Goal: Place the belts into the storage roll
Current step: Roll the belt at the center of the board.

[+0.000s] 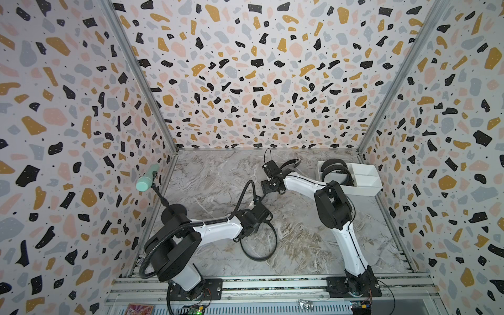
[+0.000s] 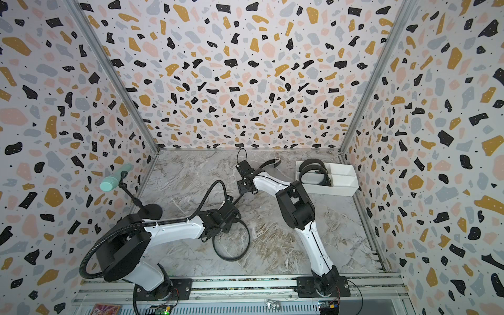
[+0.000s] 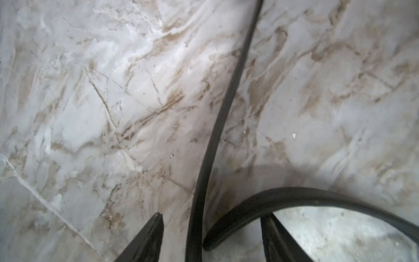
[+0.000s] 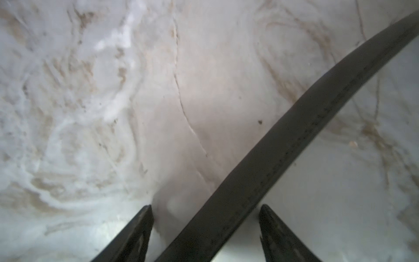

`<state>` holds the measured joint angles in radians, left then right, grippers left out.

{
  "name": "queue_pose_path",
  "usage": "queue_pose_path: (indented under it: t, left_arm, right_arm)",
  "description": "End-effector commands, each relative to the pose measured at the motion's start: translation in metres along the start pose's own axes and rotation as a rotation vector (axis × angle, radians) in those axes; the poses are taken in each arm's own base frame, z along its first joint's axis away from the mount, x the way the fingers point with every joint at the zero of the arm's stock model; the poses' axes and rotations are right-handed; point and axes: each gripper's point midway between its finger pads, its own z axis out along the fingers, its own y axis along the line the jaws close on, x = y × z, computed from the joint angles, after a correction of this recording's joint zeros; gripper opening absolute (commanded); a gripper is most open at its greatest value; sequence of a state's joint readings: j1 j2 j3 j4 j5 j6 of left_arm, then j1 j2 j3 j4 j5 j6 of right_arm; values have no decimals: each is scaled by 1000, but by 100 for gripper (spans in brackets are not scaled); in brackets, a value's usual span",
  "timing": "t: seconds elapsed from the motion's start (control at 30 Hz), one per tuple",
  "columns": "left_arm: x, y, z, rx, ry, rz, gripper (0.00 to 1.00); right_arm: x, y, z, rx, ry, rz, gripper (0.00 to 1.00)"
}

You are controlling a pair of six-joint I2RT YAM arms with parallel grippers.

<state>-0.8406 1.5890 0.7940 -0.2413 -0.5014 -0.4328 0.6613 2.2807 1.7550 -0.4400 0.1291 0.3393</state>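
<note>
Belts (image 1: 336, 170): 2 of 3 sit coiled in the 9 o'clock end of the white storage roll (image 1: 366, 174), which stands at 2 o'clock on the marble bench (image 1: 207, 177). The 3rd belt (image 3: 218, 127) lies loose mid-bench, looping near 6 o'clock and running toward 12, so I judge the task about 2/3 done. Left claw (image 3: 213, 215) and right claw (image 4: 206, 206) each straddle that strap, jaws partly parted, no pinch showing: released, holding nothing.

You're looking at a lab robot cell: terrazzo-print walls (image 1: 245, 68), marble-look worktop (image 1: 212, 174), left arm (image 1: 218, 227) and right arm (image 1: 300, 182) bolted to aluminium rail (image 1: 272, 285), mic (image 1: 146, 182).
</note>
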Motion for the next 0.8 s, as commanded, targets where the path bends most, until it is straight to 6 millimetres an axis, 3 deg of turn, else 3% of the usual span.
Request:
queue_pose_path:
  t: [0.0,0.23,0.37,0.53,0.67,0.77]
  left_arm:
    - [-16,19,11,-75,-42,-116,48]
    - [0,41,31,-121,-3,-160,31]
    - [3,49,41,-130,6,-185,24]
    - [-2,59,50,-154,6,-210,17]
    - [-7,71,57,-177,7,-242,12]
    - [-11,79,60,-195,3,-261,8]
  right_arm:
    - [61,-12,-5,21,156,-12,68]
    - [140,-10,-37,-5,251,-20,65]
    - [184,6,-59,-39,307,-33,65]
    - [225,32,-78,-99,365,-38,67]
    - [230,47,-91,-130,379,-63,75]
    - [207,42,-107,-102,331,-97,82]
